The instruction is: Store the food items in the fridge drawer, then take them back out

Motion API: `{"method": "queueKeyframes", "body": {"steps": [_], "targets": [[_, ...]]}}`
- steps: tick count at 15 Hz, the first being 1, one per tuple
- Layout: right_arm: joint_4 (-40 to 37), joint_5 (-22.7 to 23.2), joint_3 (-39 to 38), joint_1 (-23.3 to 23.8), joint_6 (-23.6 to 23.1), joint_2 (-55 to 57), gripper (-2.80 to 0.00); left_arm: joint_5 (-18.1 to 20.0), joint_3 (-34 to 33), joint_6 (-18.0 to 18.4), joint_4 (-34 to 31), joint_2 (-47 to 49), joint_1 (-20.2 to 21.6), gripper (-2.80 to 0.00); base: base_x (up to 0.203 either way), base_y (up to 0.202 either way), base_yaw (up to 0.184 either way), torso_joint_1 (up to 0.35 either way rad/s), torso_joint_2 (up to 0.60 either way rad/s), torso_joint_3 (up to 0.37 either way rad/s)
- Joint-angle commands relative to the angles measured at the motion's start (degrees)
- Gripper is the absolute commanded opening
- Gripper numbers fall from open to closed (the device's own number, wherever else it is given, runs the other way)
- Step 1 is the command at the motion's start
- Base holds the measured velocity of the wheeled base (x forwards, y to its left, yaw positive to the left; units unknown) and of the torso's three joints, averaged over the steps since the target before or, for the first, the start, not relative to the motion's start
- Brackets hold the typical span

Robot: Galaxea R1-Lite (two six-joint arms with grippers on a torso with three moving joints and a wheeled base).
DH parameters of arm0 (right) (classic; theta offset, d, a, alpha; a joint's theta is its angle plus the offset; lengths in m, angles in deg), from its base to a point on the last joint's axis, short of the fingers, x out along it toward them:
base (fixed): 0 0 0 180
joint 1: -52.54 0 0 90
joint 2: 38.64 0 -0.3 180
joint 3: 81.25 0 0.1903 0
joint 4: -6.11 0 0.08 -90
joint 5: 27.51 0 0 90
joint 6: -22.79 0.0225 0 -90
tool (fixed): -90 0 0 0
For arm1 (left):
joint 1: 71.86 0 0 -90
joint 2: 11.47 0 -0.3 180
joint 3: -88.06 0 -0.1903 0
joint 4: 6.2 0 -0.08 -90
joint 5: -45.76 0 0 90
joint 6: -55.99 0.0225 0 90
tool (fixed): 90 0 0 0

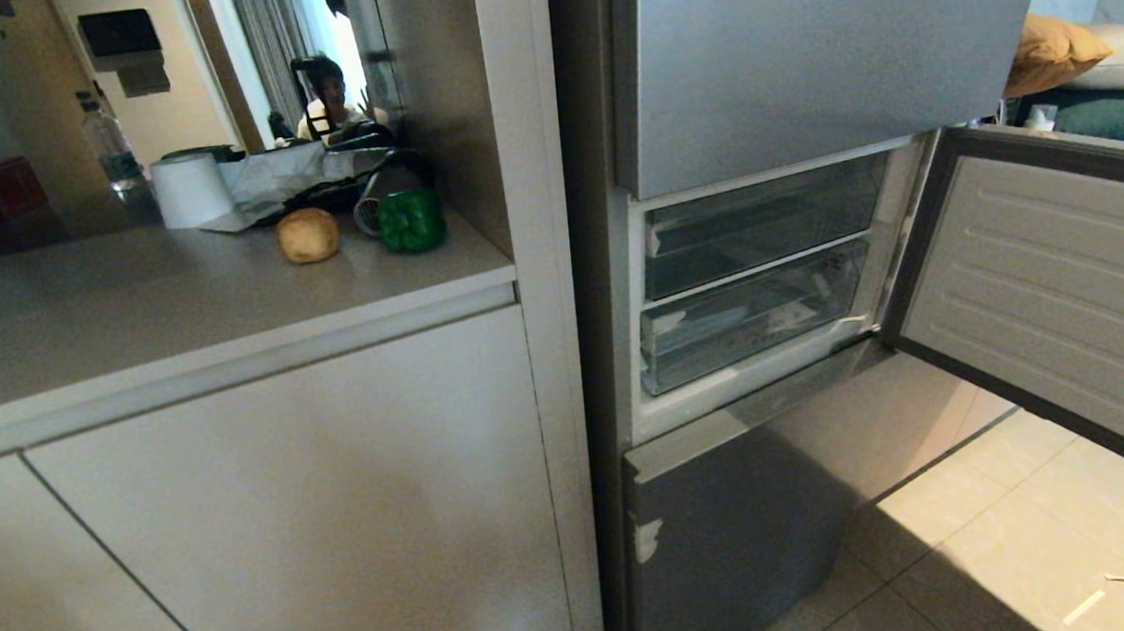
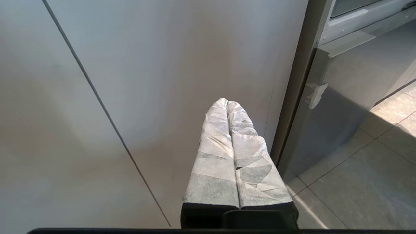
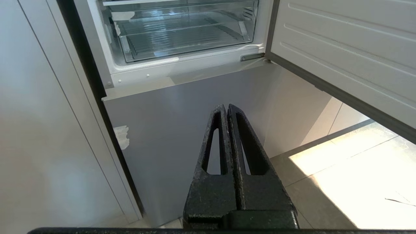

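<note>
Only the head view shows the counter [image 1: 120, 310], where the potato [image 1: 307, 235] lies just left of the green bell pepper [image 1: 411, 220], both outside the fridge, and to the right the middle door [image 1: 1072, 295] stands swung open with clear drawers [image 1: 753, 316] behind it. The left gripper [image 2: 227, 103], wrapped in white tape, appears only in its wrist view, jaws pressed together and empty, pointing at the cabinet front [image 2: 156, 81]. The black right gripper [image 3: 226, 107] is likewise closed on nothing, held low before the lowest fridge panel [image 3: 182, 123].
</note>
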Motion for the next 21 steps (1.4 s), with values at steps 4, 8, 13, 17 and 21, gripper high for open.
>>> {"method": "queueKeyframes", "body": {"steps": [4,8,13,17,21], "targets": [[0.04,-0.02,-1.76,-0.01,-0.04,-0.06,-2.80,-0.24,0.01,0.06,-0.01,0.08,0.00,-2.80,0.000,0.000,0.000,0.000,0.00,0.000],[0.04,-0.02,-1.76,-0.01,-0.02,-0.03,-2.80,-0.15,0.01,0.24,-0.05,0.08,0.00,-2.80,0.000,0.000,0.000,0.000,0.00,0.000],[0.04,-0.02,-1.76,-0.01,0.03,-0.05,-2.80,-0.24,0.01,0.15,-0.05,0.08,0.00,-2.80,0.029,0.000,-0.001,-0.001,0.00,0.000],[0.04,-0.02,-1.76,-0.01,0.05,-0.06,-2.80,-0.24,0.01,0.24,-0.05,0.08,0.00,-2.80,0.196,0.000,-0.001,0.011,0.00,0.001],[0.04,-0.02,-1.76,-0.01,0.05,0.01,-2.80,-0.15,0.01,0.15,-0.05,0.08,0.00,-2.80,0.198,0.000,0.000,0.004,0.00,0.003]]}}
